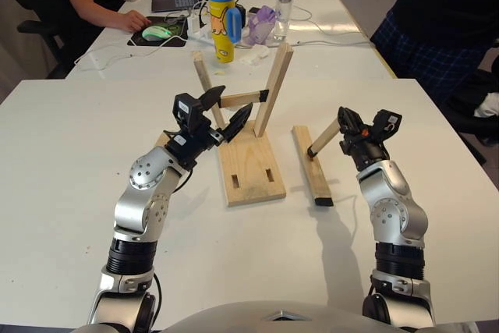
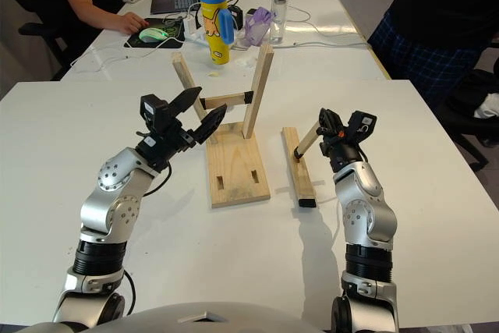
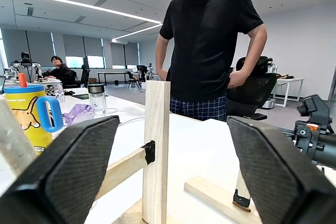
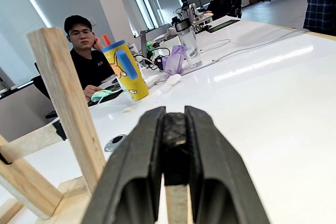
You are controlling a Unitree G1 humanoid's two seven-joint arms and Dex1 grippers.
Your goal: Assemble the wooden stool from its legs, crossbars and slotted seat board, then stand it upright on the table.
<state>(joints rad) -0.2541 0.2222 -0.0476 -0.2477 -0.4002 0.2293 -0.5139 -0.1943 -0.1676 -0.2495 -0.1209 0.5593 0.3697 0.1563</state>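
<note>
Long ceiling light strips [image 3: 79,4] are glowing across an open-plan office, while daylight is coming through tall windows [image 4: 144,1] along the far wall. A white table [image 1: 70,161] is stretching across the foreground, a second desk [image 1: 343,52] is standing behind it, and a black office chair [image 3: 254,85] is sitting off to one side.
</note>
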